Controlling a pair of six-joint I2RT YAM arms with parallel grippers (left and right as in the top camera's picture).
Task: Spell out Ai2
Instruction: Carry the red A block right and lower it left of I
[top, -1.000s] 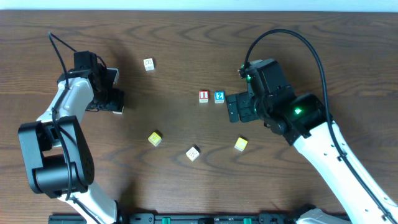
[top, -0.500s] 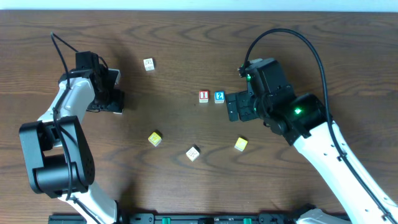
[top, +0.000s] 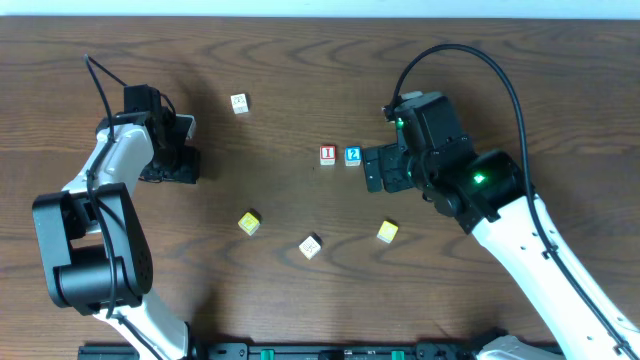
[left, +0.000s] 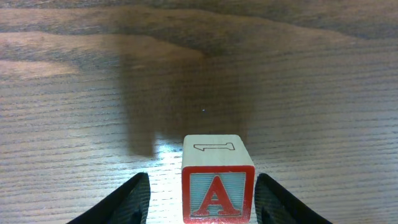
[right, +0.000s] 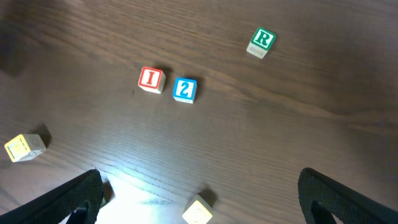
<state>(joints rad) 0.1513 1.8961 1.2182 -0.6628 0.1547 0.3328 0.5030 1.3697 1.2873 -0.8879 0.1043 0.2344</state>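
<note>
Since a second ago the left arm (top: 115, 165) has edged a little over the dark wooden tabletop (top: 300, 60). Its jaws now cover the pale sliver of cube that showed beside them. The right arm (top: 470, 185) and the loose cubes lie unchanged.

The right jaws are spread wide and hold nothing, high above the tabletop and well clear of the blue "2" wooden cube (top: 352, 155). That cube sits next to the red "I" wooden cube (top: 327, 154), with a small gap between the two.

The left jaws are closing and straddle the red "A" wooden cube (left: 217, 190), which stands on the tabletop with its letter towards the wrist camera.

The cube sits nearer one finger than the other. The grasp should go best if the jaws centre first, close squarely on the side faces and lift clear. The "A" then belongs just beside the "I", on the side away from the "2", in line with both.
</note>
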